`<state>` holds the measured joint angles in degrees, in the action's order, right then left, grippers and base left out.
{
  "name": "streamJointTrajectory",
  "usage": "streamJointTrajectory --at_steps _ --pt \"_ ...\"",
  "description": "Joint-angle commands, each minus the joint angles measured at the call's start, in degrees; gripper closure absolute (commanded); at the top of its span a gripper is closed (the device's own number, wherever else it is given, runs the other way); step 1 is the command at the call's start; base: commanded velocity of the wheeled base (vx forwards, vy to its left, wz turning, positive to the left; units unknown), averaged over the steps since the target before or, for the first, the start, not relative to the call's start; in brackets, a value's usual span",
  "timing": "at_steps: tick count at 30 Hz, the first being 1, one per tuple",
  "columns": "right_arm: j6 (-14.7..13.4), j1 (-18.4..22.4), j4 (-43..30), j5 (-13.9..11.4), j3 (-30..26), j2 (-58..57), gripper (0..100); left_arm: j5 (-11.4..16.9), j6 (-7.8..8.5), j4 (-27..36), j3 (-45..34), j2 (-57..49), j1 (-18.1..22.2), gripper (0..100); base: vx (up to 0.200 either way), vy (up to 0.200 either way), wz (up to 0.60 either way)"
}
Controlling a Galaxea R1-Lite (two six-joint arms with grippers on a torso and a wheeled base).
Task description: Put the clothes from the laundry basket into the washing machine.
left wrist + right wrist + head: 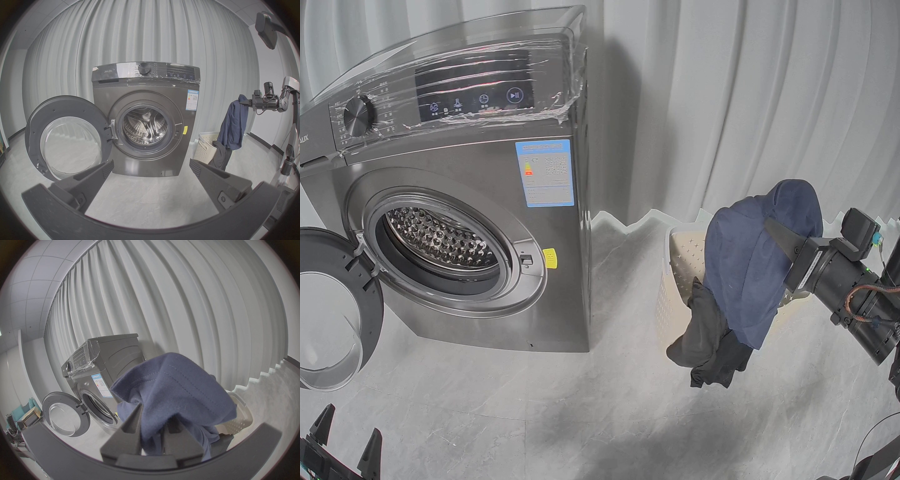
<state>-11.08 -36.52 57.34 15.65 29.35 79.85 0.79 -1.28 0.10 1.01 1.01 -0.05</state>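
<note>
My right gripper (778, 230) is shut on a navy blue garment (753, 262), held up above the cream laundry basket (678, 275). The cloth drapes down over the basket's front. A dark grey garment (709, 337) hangs over the basket rim below it, reaching the floor. In the right wrist view the blue garment (178, 390) is bunched between the fingers (129, 430). The grey washing machine (487, 250) stands to the left with its door (328, 312) swung wide and the drum (440, 240) exposed. My left gripper (344, 437) sits low at the near left, open and holding nothing.
White curtains (737, 94) hang behind the machine and basket. Pale tiled floor (581, 406) stretches between the machine and the basket. The open door juts out to the machine's left side.
</note>
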Motion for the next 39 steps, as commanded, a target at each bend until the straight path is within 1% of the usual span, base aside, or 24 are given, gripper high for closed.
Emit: streamJointTrajectory --at_steps 1,5,14,20,39 --pt "0.01 -0.04 0.05 -0.01 0.0 0.04 100 0.0 -0.04 -0.01 -0.92 -1.01 0.05 0 0.0 0.0 0.0" --pt "-0.08 -0.04 0.05 -0.01 0.0 0.13 100 0.0 -0.04 -0.01 -0.92 -1.01 -0.04 0 0.0 0.0 0.0" --pt "-0.08 -0.04 0.05 -0.01 -0.09 0.13 100 -0.09 -0.04 -0.01 -0.92 -1.01 -0.04 0 -0.2 0.0 0.0" --pt "-0.34 -0.04 -0.04 -0.1 -0.18 0.13 100 0.0 -0.04 -0.01 -0.92 -1.01 -0.04 0 0.0 0.0 0.0" --pt "-0.61 -0.04 0.05 -0.1 -0.53 0.4 100 0.0 -0.13 -0.01 -0.92 -1.01 -0.04 0 0.0 0.2 0.0"
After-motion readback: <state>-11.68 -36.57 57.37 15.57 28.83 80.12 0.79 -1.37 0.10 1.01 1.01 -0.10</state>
